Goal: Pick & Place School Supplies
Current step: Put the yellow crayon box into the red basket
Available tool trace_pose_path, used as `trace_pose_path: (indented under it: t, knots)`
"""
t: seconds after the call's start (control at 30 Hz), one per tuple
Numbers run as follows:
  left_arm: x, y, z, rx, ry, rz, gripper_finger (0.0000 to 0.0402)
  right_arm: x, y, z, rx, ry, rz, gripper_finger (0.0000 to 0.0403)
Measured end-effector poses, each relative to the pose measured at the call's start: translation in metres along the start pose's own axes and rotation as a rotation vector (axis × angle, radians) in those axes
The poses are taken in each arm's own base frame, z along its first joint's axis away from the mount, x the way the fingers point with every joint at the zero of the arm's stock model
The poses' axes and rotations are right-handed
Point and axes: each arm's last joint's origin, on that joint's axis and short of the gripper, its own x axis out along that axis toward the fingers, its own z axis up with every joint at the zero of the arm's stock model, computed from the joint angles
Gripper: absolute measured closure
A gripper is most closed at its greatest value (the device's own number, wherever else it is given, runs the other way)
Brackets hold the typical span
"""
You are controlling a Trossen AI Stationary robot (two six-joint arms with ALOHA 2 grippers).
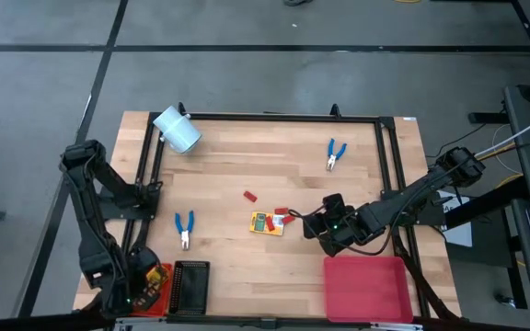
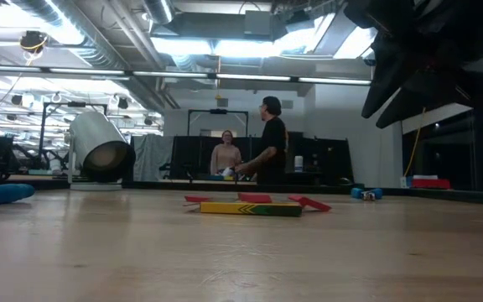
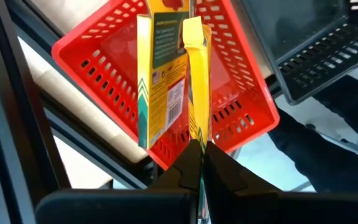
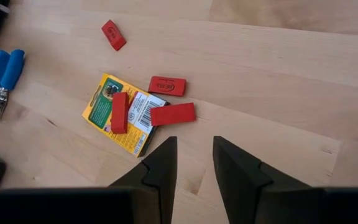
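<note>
High view: right gripper (image 1: 313, 224) hovers just beside the flat crayon box (image 1: 267, 222) at mid-table; two blue-handled pliers (image 1: 336, 154) (image 1: 184, 230) lie well apart.

Low view: crayon box (image 2: 251, 208) lies flat and thin, red pieces (image 2: 255, 198) on and beside it; a low edge, likely hard to pinch.

Left wrist view: left gripper (image 3: 199, 163) is clamped on a second crayon box (image 3: 169, 81) over the red basket (image 3: 241, 118); light cardboard, crushable. Print unreadable.

Right wrist view: fingers (image 4: 162, 163) parted, empty, near box (image 4: 124, 112); red erasers (image 4: 167, 85) carry illegible lettering, small, probably grippy.

Two erasers (image 4: 120, 112) atop crayon box (image 4: 123, 114), pliers (image 4: 4, 81) well to one side.
</note>
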Motion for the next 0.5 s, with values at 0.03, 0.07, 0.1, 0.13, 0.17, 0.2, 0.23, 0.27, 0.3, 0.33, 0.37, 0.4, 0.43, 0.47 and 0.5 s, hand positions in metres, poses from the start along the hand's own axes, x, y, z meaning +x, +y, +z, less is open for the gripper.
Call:
trace_pose_path:
  t: [0.03,0.07,0.1,0.13,0.17,0.2,0.23,0.27,0.3,0.33,0.37,0.4,0.43,0.47,0.5]
  knots:
    - [0.0001,0.0,0.0001,0.0,-0.004,-0.002,0.04,0.0,0.0,-0.0001,-0.002,0.002,0.0,0.0295]
    - [0.0001,-0.0001,0.0004,0.0,-0.011,-0.006,0.04,0.0,0.0,-0.0001,-0.004,0.004,-0.001,0.0295]
    - [0.0001,-0.0001,0.0006,0.0,-0.015,-0.007,0.04,0.0,0.0,-0.0002,-0.009,0.005,-0.001,0.0295]
    - [0.0001,0.0002,0.0009,0.0,-0.018,-0.004,0.04,0.0,0.0001,-0.0002,-0.011,0.006,0.0,0.0295]
    - [0.0001,0.0003,0.001,0.0,-0.019,-0.002,0.04,0.0,0.0001,-0.0002,-0.015,0.007,0.0,0.0295]
    - [0.0001,0.0003,0.0009,0.001,-0.018,-0.003,0.04,0.0,0.0001,-0.0003,-0.017,0.009,0.0,0.0295]
    - [0.0001,0.0003,0.0009,0.001,-0.018,-0.003,0.04,0.0,0.0002,-0.0003,-0.017,0.009,0.001,0.0295]
    - [0.0001,0.0004,0.0008,0.001,-0.018,-0.002,0.04,0.0,0.0003,-0.0003,-0.017,0.009,0.001,0.0295]
    - [0.0001,0.0004,0.0008,0.002,-0.018,-0.002,0.04,0.0,0.0004,-0.0003,-0.016,0.009,0.003,0.0295]
    - [0.0001,0.0003,0.0009,0.002,-0.019,-0.003,0.0399,0.0,0.0005,-0.0003,-0.015,0.009,0.004,0.0295]
    - [0.0001,0.0002,0.001,0.005,-0.021,-0.004,0.0397,0.0,0.0005,-0.0003,-0.015,0.009,0.004,0.0295]
    - [0.0001,0.0002,0.001,0.008,-0.021,-0.005,0.0395,0.0,0.0005,-0.0003,-0.015,0.009,0.004,0.0295]
    - [0.0001,0.0002,0.001,0.009,-0.022,-0.005,0.0392,0.0,0.0005,-0.0003,-0.015,0.009,0.004,0.0295]
    - [0.0001,0.0002,0.001,0.01,-0.022,-0.005,0.0389,0.0,0.0005,-0.0003,-0.015,0.009,0.004,0.0295]
    - [0.0001,0.0002,0.001,0.015,-0.022,-0.005,0.0385,0.0,0.0005,-0.0003,-0.015,0.009,0.004,0.0295]
